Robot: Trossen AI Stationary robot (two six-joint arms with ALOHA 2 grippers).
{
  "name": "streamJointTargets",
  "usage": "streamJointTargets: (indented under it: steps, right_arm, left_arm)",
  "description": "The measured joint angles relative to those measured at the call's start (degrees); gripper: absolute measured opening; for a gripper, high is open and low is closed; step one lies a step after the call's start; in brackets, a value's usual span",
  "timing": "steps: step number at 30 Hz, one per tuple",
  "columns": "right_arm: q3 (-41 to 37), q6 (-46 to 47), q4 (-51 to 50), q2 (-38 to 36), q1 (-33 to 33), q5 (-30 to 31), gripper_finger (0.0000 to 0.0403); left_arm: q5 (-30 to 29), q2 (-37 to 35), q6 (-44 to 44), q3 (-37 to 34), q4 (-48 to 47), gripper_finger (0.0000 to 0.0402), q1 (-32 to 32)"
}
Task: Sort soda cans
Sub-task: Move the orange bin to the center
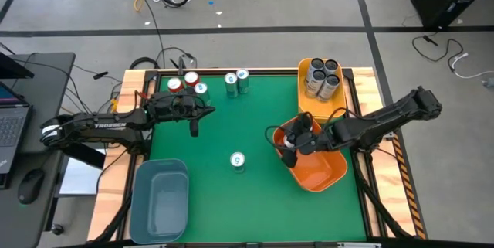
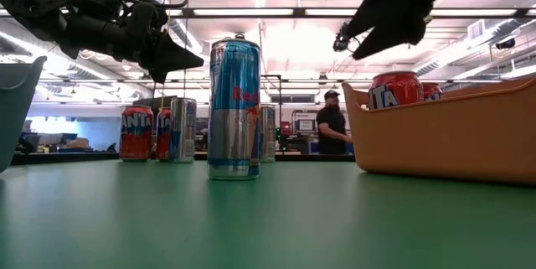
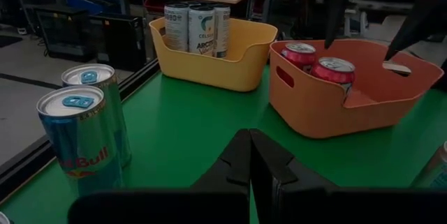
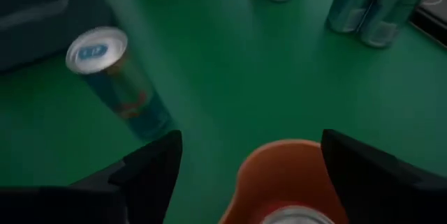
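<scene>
Lone teal-blue can (image 1: pixel 237 161) stands upright mid-table, long axis vertical, top facing up. Red cans (image 3: pixel 318 63) stand upright in the orange bin (image 1: pixel 328 172). Right gripper (image 1: pixel 291 141) hangs spread above that bin's rim, holding nothing; left gripper (image 1: pixel 194 127), fingers closed and empty, hovers near the far cans.

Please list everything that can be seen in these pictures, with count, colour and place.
back red cans: 2, red, far edge
back blue cans: 3, teal-blue, far edge
lone blue can: 1, teal-blue, mid-table
binned red cans: 2, red, in orange bin
grey cans: 4, grey, in yellow bin
orange bin: 1, orange, right side
yellow bin: 1, yellow, far right
blue bin: 1, blue, near left
person: 1, dark clothes, room behind
left gripper: shut, near back cans
right gripper: open, over orange bin
</scene>
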Motion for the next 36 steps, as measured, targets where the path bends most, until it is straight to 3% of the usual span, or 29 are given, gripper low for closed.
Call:
streamJointTargets:
  steps: [6, 11, 16, 30, 36]
  right_arm:
    - [7.0, 2.6, -12.3, 0.0, 1.7, -5.3, 0.0242]
    - [10.6, 5.9, -21.7, 0.0, 5.1, -10.4, 0.0126]
    - [11.9, 14.9, -31.3, 0.0, 7.8, -20.2, 0.0014]
    - [11.9, 38.7, -43.4, 0.1, 16.7, -36.2, 0.0002]
    - [11.9, 44.8, -50.6, 0.2, 19.3, -37.5, 0.0000]
  left_arm:
    - [0.0, 0.0, 0.0, 0.0, 0.0, 0.0002, 0.0]
    - [0.0, 0.0, 0.0, 0.0, 0.0, 0.0002, 0.0]
    - [0.0, 0.0, -0.2, 0.0, 0.0, 0.0002, 0.0]
    - [0.0, 0.0, -0.4, 0.0, 0.0, 0.0002, 0.0]
    - [0.0, 0.0, -0.4, 0.0, 0.0, 0.0002, 0.0]
